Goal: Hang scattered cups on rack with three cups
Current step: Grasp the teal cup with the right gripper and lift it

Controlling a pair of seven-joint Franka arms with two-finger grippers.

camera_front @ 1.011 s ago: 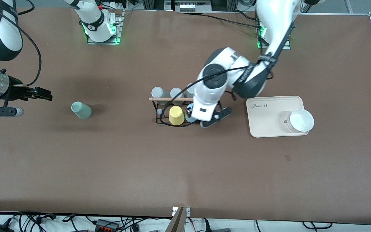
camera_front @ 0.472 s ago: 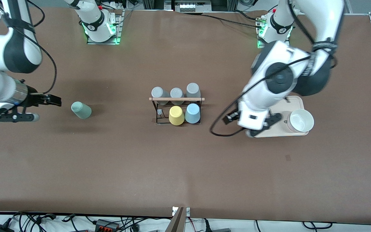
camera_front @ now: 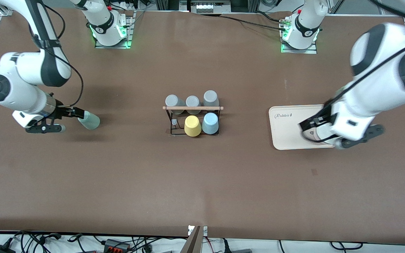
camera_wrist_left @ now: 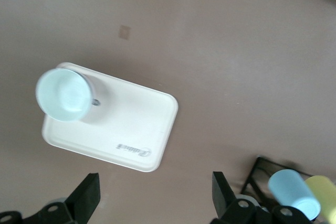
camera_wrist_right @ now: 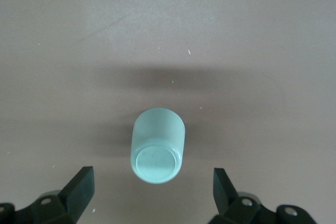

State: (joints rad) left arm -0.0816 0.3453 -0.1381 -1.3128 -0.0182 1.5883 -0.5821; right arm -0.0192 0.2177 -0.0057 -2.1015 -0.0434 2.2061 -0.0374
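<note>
While lying on its side on the bare counter (camera_front: 202, 182) toward the right arm's end, touched by nothing: mint green cup (camera_front: 89, 120), base turned toward the right wrist camera. Right hand (camera_front: 69, 117) well above the counter, over that cup, fingers (camera_wrist_right: 77, 188) spread wide, wider than the cup, holding nothing; cup's base about level with the fingertips and centred in the gap, as seen in the right wrist view.

Near the middle of the counter: black wire rack (camera_front: 192, 120) with a light wooden rod (camera_front: 192, 108) across its top. Upside down on its pegs, 5 cups. In the row farther from the front camera, 3 grey cups (camera_front: 192, 102). In the nearer row, yellow cup (camera_front: 192, 125) and light blue cup (camera_front: 210, 123), side by side and touching, the blue one toward the left arm's end. At the right arm's end of that nearer row, 1 bare peg.

Toward the left arm's end: cream tray (camera_front: 290, 126), well apart from the rack, carrying a white mug (camera_wrist_left: 63, 94) upright near 1 corner. Left hand (camera_front: 341, 135) up in the air over that tray and mug, fingers (camera_wrist_left: 88, 198) spread wide, empty. In the front view, mug almost wholly hidden by the hand.
</note>
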